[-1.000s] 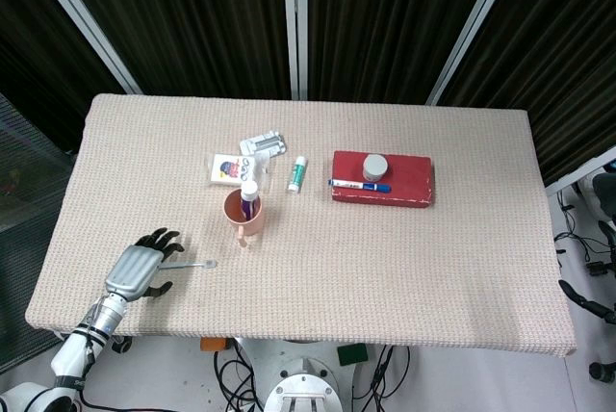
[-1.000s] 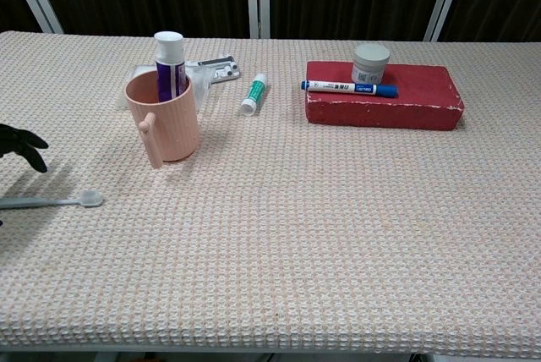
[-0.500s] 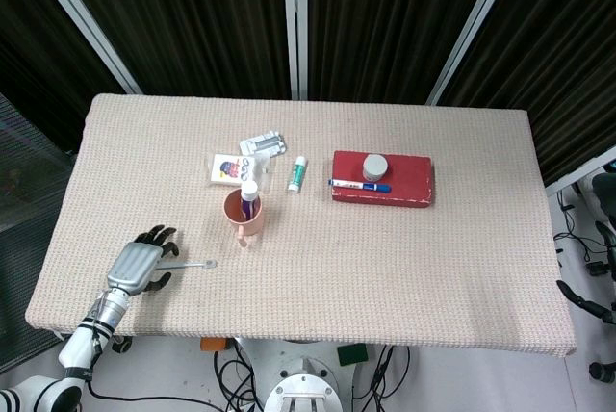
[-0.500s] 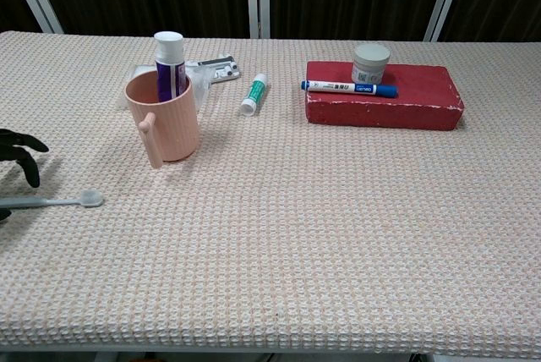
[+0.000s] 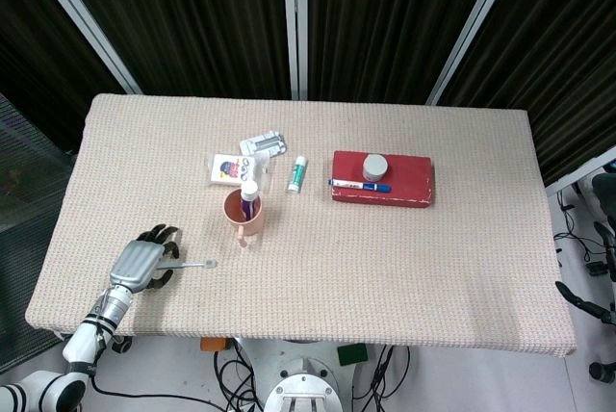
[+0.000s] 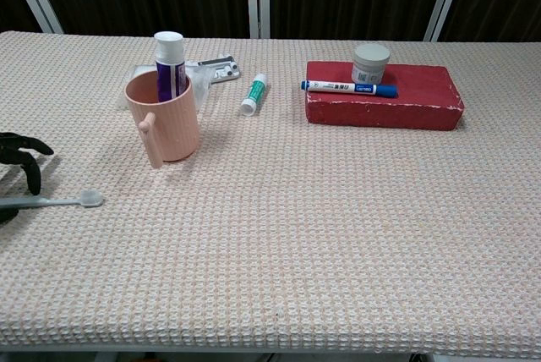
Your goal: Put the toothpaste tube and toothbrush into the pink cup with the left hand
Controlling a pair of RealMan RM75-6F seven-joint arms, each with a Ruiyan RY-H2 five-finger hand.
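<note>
The pink cup (image 5: 245, 214) (image 6: 165, 117) stands left of the table's middle, its handle facing the near edge. A purple toothpaste tube (image 5: 249, 195) (image 6: 169, 62) with a white cap stands upright inside it. The grey toothbrush (image 5: 192, 264) (image 6: 59, 201) lies flat on the cloth near the front left, head pointing right. My left hand (image 5: 142, 260) (image 6: 21, 155) hovers over the handle end, dark fingers spread and curled downward, with the handle lying between fingers and thumb. I see no grip on it. The right hand shows only at the right edge of the head view.
A red box (image 5: 382, 179) (image 6: 385, 95) right of the cup carries a blue-capped marker (image 6: 348, 88) and a small jar (image 6: 370, 63). A green-and-white tube (image 5: 299, 172) (image 6: 252, 93), a printed card (image 5: 229, 168) and a blister pack (image 5: 263, 143) lie behind the cup.
My left hand has come down a little toward the table, and its fingers curl lower over the handle. The toothbrush and cup have not moved.
</note>
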